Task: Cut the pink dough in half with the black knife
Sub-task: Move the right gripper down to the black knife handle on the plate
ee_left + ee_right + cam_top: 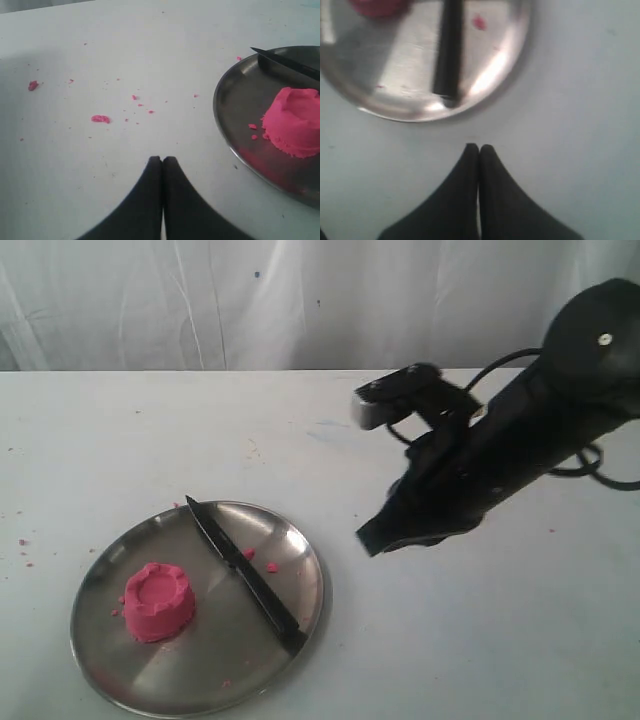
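Scalloped pink dough (158, 601) and slim black knife (243, 572) occupy shiny round steel plate (120, 675).

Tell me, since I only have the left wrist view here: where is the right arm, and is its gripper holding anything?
Observer: The right gripper is shut and empty, above bare table beside the steel plate.
Operator: Is the whole knife on the plate?
Observer: Yes, the black knife lies across it, untouched, handle end at the rim on the right arm's side.
Operator: Is the dough cut on its far side?
Observer: No, the pink dough is one whole lump, apart from the knife.
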`<state>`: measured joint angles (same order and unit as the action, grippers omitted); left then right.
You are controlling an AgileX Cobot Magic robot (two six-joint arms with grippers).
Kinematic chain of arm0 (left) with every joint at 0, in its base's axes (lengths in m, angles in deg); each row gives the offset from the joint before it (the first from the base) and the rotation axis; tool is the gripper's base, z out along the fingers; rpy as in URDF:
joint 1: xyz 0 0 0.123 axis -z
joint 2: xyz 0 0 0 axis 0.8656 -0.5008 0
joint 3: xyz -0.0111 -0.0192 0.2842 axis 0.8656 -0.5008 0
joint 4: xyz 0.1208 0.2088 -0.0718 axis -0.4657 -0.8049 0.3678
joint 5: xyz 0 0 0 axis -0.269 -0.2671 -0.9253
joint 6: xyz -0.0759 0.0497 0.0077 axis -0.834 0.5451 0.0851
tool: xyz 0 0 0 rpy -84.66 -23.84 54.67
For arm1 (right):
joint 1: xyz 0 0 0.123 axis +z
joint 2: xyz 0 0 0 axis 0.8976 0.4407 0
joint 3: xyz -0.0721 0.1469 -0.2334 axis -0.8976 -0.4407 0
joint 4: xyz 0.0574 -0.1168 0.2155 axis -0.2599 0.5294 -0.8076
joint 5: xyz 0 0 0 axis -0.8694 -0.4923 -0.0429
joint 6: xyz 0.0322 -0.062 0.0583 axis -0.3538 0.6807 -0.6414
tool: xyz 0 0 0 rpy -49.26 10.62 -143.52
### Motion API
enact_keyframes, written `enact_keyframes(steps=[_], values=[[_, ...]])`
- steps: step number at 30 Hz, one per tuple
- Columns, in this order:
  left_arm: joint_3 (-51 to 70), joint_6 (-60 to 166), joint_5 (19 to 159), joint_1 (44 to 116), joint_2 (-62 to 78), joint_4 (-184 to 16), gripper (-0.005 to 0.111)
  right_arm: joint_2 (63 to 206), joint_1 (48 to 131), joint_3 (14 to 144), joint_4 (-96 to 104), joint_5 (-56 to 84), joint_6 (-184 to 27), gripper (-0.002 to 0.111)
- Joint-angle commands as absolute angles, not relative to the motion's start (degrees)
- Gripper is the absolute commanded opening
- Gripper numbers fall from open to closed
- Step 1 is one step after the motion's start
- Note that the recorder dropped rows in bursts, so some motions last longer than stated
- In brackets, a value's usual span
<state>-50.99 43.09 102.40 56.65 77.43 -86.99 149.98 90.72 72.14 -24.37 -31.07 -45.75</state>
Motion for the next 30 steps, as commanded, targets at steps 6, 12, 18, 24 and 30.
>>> enact_keyframes(steps=[6,12,18,24,30], values=[[-51.17,42.96,102.22,56.60,77.74,-86.73,0.000,156.04,100.10,72.66,-35.83,-29.83,-30.39,0.019],[-51.17,42.96,102.22,56.60,77.74,-86.73,0.000,156.04,105.38,72.66,-28.58,-25.32,-35.49,0.028],[-51.17,42.96,102.22,56.60,77.74,-86.73,0.000,159.60,109.44,77.62,-6.76,-22.08,-55.18,0.048],[-51.17,42.96,102.22,56.60,77.74,-86.73,0.000,169.38,110.49,89.54,-0.59,-25.08,-65.00,0.048],[-51.17,42.96,102.22,56.60,77.74,-86.73,0.000,178.17,110.49,97.57,3.49,-29.56,-67.71,0.048]])
